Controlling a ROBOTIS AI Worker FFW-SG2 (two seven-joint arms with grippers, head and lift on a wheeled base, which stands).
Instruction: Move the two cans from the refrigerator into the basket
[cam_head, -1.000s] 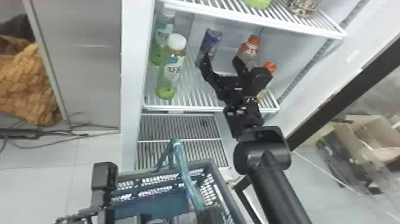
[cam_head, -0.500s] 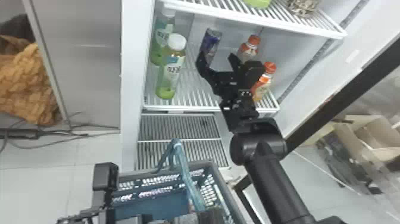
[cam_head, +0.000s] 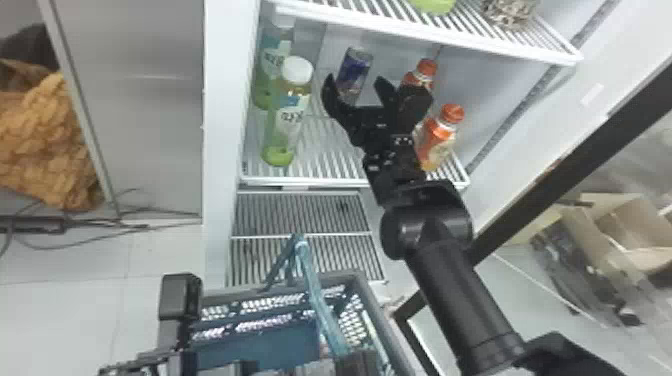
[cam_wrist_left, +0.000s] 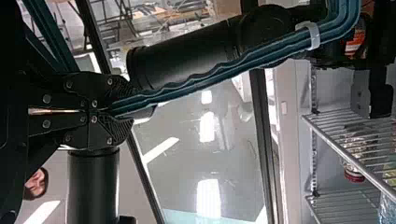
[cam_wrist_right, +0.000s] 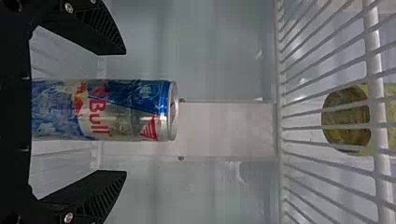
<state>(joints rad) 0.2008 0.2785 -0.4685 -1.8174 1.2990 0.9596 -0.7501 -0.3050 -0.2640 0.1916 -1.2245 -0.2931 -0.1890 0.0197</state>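
In the head view my right gripper (cam_head: 356, 89) stands open in the refrigerator, in front of the blue and silver can (cam_head: 355, 70) on the middle shelf. The right wrist view has the can (cam_wrist_right: 126, 110) between the open fingers of that gripper (cam_wrist_right: 125, 112), with a gap on either side. My left arm (cam_head: 180, 295) stays parked over the left side of the basket (cam_head: 367, 295). In the left wrist view the left gripper (cam_wrist_left: 109, 111) is shut on nothing.
Two green bottles (cam_head: 287, 117) stand left of the can on the shelf (cam_head: 325, 155). Orange-capped bottles (cam_head: 440, 135) stand close to the right gripper's right side. The upper shelf's edge (cam_head: 425, 34) runs above, and the dark door frame (cam_head: 575, 165) slopes on the right.
The right gripper has moved left, away from the orange-capped bottles, and lines up more closely with the can. It stays open. The left arm and the basket look almost unchanged.
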